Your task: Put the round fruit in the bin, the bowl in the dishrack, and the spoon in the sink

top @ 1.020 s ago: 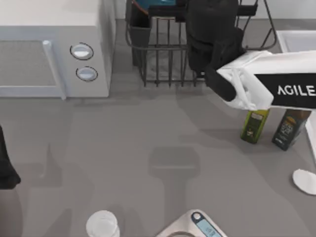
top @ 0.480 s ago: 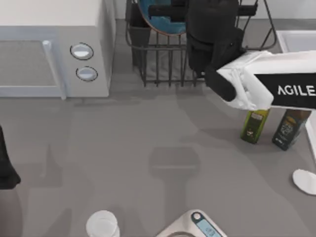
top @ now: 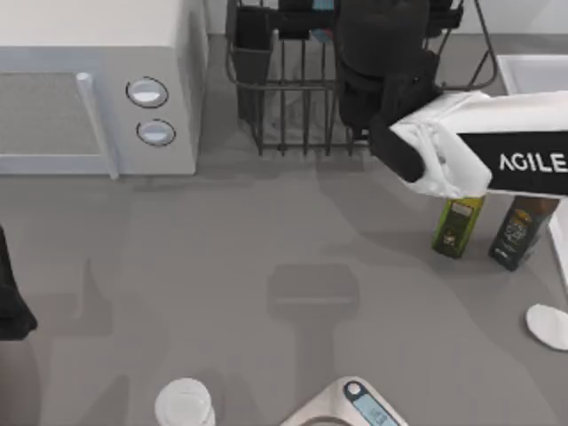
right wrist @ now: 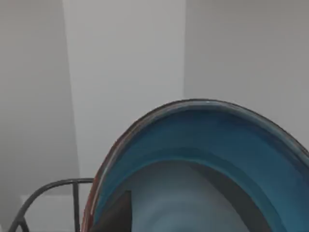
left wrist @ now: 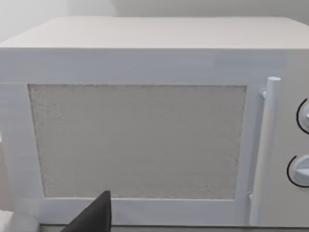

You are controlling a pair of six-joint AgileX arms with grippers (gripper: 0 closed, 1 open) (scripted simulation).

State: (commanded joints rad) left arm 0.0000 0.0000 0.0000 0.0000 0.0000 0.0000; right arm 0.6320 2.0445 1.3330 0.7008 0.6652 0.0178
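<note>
My right arm reaches over the black wire dishrack [top: 293, 98] at the back of the table, and my right gripper [top: 306, 16] is up at the rack's far side. In the right wrist view the blue bowl [right wrist: 203, 130] with its reddish-brown rim stands on edge very close, above a rack wire [right wrist: 43, 191]. One dark finger [right wrist: 116, 215] lies against its inside, so the gripper looks shut on the rim. The white spoon [top: 548, 326] lies at the table's right edge. The sink [top: 532, 71] is at the back right. The round fruit and the bin are out of view.
A white microwave [top: 98, 89] fills the back left and faces the left wrist camera [left wrist: 140, 140]. Two bottles [top: 457, 226] stand under my right arm. A translucent cup [top: 185, 404] and a scale [top: 351, 408] sit at the front edge. My left arm [top: 9, 297] is parked at the left edge.
Half a second ago much of the bowl showed over the dishrack's back in the top view; now it has drawn back toward the top edge. The right arm barely shifted, and the left arm stayed still.
</note>
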